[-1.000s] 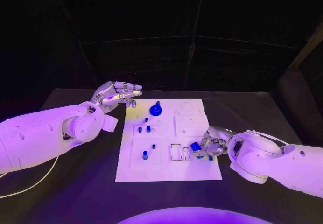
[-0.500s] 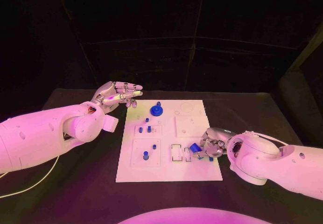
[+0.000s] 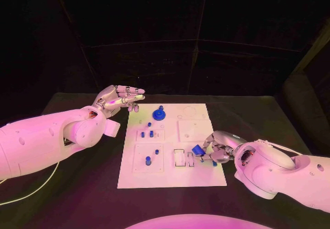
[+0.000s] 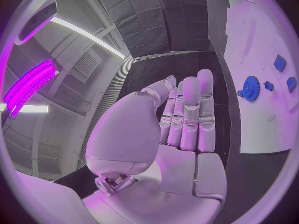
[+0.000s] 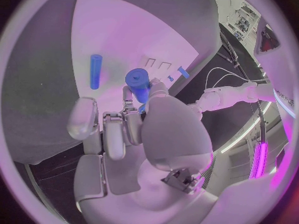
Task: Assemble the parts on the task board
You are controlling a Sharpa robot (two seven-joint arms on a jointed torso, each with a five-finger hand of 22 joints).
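The white task board [image 3: 206, 179] lies mid-table. My right hand [image 3: 221, 147] hovers at its near right edge and pinches a blue cylindrical part [image 3: 199, 149] just above the board, beside two rectangular slots [image 3: 180, 156]. The right wrist view shows that part [image 5: 138, 82] at the fingertips [image 5: 156, 87], with a blue rod [image 5: 95, 71] lying on the board [image 5: 124, 25] close by. My left hand [image 3: 121, 98] hangs over the board's far left corner, fingers straight and holding nothing [image 4: 187, 117]. A blue gear [image 3: 159, 113] stands on the far part of the board, also in the left wrist view [image 4: 251, 88].
Small blue pegs [image 3: 147, 133] stand in the left middle plate, and two more [image 3: 148, 161] in the near left plate. A round recess [image 3: 190, 110] marks the far right corner. Black table [image 3: 268, 119] surrounds the board.
My right hand has turned slightly with the blue part still in its pinch, and has risen a little. The left hand has hardly moved.
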